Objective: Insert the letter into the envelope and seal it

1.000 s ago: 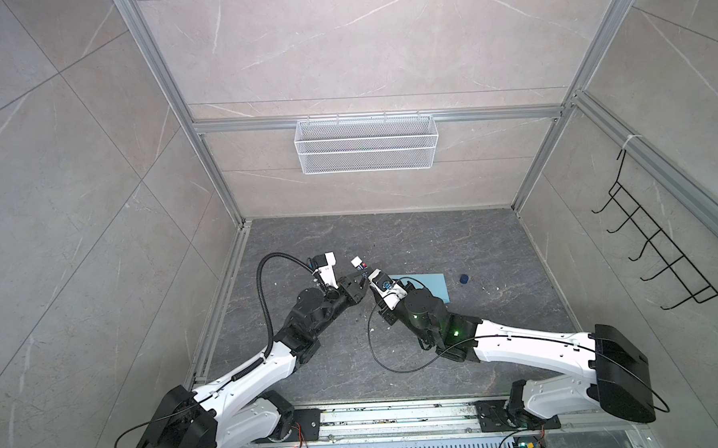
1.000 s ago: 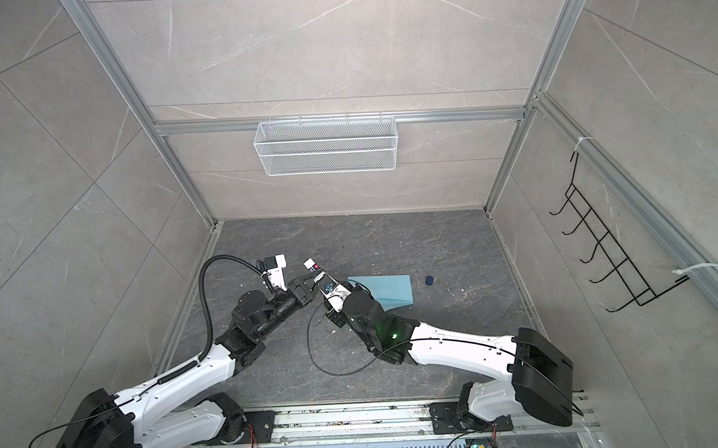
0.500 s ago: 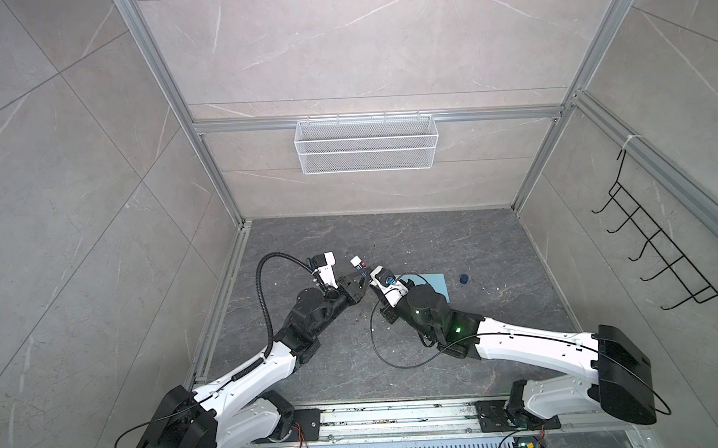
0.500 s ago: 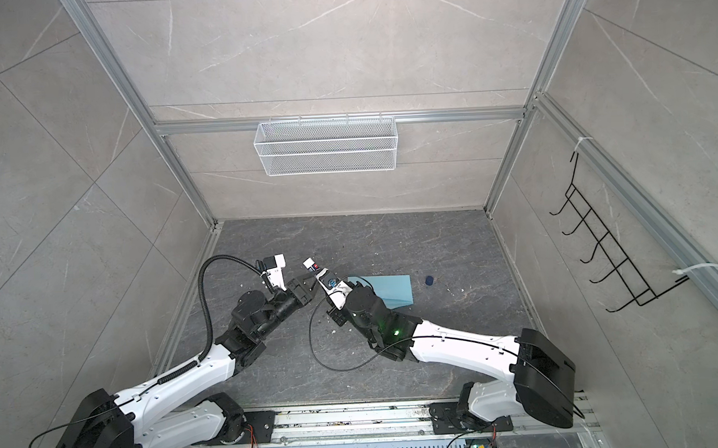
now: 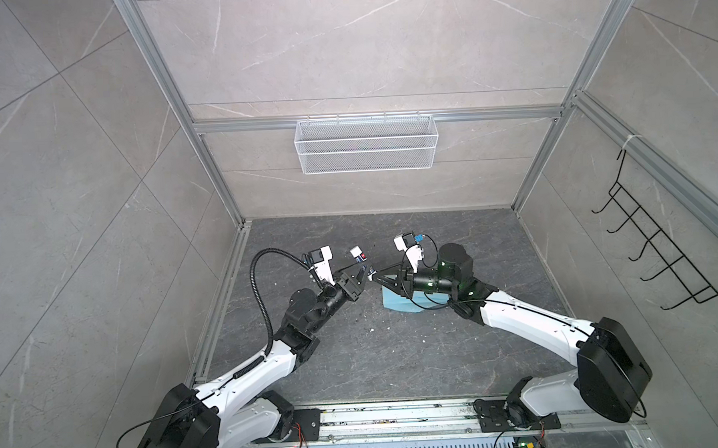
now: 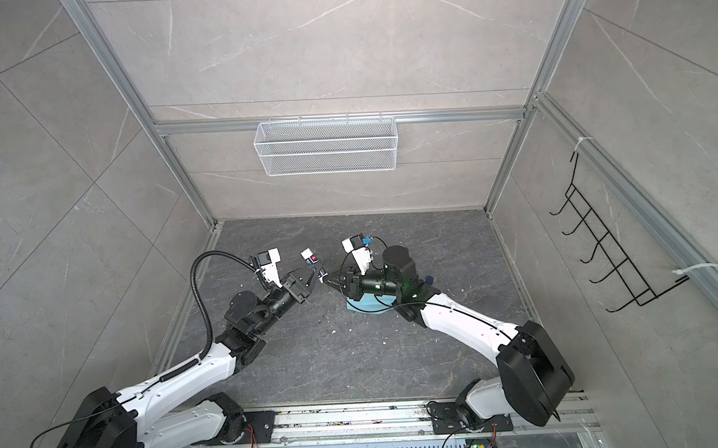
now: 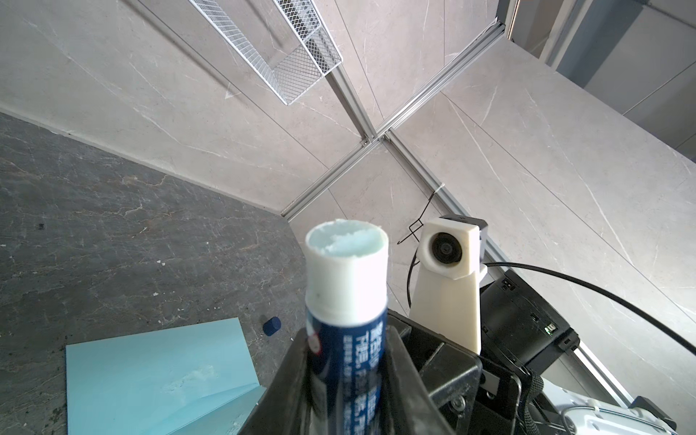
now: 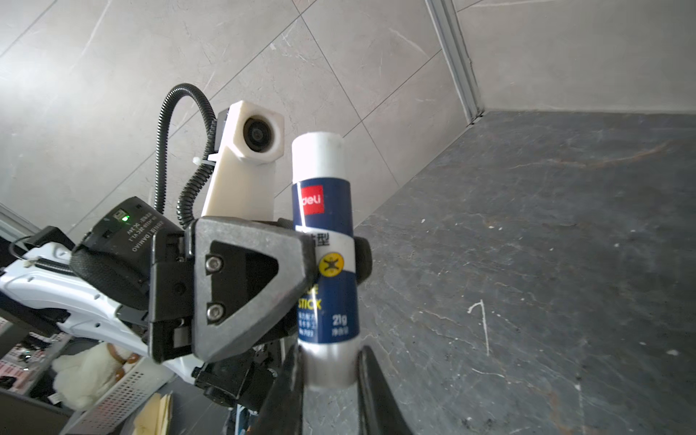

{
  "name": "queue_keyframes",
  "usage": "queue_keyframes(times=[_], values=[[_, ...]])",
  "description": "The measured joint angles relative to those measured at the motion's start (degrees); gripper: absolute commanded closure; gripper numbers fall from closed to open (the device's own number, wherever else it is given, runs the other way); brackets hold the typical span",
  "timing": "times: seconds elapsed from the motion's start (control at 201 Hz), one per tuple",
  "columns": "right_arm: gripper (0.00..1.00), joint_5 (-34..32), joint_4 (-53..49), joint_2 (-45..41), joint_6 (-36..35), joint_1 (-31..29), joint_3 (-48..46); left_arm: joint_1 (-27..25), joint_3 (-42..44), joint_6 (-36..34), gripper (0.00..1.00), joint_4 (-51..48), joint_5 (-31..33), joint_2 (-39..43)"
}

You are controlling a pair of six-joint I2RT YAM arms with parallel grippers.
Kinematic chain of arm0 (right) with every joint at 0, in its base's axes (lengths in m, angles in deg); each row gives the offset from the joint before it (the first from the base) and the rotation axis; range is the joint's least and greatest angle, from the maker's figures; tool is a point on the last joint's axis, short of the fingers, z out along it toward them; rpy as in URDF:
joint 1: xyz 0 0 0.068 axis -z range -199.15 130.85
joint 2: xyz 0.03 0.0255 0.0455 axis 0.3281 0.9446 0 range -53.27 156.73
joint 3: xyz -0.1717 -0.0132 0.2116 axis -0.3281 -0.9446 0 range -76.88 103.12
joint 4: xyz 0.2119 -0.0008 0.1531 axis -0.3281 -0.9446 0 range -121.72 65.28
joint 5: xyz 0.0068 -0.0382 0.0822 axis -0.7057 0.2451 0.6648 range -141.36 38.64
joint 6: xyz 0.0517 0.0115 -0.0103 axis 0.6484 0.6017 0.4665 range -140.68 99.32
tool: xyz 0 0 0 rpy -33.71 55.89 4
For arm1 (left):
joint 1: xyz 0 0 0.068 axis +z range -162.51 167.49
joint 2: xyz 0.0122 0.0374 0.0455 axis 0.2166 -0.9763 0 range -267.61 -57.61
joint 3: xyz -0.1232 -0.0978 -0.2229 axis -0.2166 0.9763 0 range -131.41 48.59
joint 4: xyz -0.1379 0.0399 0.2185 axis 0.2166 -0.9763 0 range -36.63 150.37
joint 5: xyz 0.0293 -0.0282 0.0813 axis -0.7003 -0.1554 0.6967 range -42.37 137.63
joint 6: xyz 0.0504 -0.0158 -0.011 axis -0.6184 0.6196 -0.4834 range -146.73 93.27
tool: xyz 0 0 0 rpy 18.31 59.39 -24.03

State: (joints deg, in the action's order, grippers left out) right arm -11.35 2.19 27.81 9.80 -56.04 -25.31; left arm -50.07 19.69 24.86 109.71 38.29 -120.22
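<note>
Two claws meet above the surface [image 5: 396,356] on one uncapped glue stick [image 8: 324,211]. Left claw [image 8: 337,260] is clamped round the blue middle; right claw [image 8: 329,369] is closed against the white base. Envelope [image 5: 396,310] lies flat under the right wrist, with only its near edge and one corner showing in both top views. Dark blue cap [image 7: 272,326] sits near an envelope corner, not touching. Bare surface lies open toward the arm bases.

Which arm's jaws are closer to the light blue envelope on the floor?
Right, narrowly. The right arm's jaws hang above the envelope's edge on the left arm's side; the left arm's jaws sit just beyond that edge. Both clamp one glue stick.
</note>
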Motion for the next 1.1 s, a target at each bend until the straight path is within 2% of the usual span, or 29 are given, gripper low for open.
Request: queue_keyframes(times=[0.055,0.12,0.204,0.249,0.334,0.493,0.563,0.667,0.876,0.991,1.095], values=[[0.68,0.31,-0.11,0.04,0.42,0.13,0.11,0.00,0.00,-0.09,1.00,0.04,-0.11,0.00],[0.56,-0.20,-1.16,0.02,0.09,0.13,0.50,-0.09,0.00,-0.15,1.00,0.00,-0.33,0.00],[0.51,-3.48,-4.13,-0.46,-2.62,-0.70,1.09,-0.50,0.00,0.00,1.00,-0.46,-0.24,0.00],[0.47,-7.17,-6.36,-1.44,-4.96,-1.92,1.11,-0.55,0.00,0.33,1.00,-0.92,-0.20,0.00],[0.45,-19.28,-10.95,-3.87,-12.11,-7.21,1.11,-0.92,0.00,0.92,1.00,-1.09,-0.20,0.00],[0.49,-44.76,-14.25,-5.79,-25.62,-19.61,0.92,-1.20,0.00,1.70,1.00,-0.90,-0.26,0.55],[0.56,-53.44,-14.27,-5.79,-30.14,-22.56,0.74,-1.42,0.00,1.79,1.00,-0.85,-0.28,0.55],[0.58,-63.34,-13.49,-5.68,-35.50,-25.86,0.39,-1.44,0.00,1.79,1.00,-1.07,-0.20,0.55],[0.63,-74.40,-10.29,-3.85,-41.48,-29.46,0.39,-1.44,0.00,1.79,1.00,-1.40,0.26,0.55],[0.64,-76.61,-9.42,-3.39,-42.58,-30.03,0.39,-1.44,0.00,1.79,1.00,-1.88,0.42,0.55],[0.69,-77.48,-8.52,-3.39,-42.84,-30.34,0.48,-1.44,0.00,1.77,1.00,-2.69,0.46,0.55]])
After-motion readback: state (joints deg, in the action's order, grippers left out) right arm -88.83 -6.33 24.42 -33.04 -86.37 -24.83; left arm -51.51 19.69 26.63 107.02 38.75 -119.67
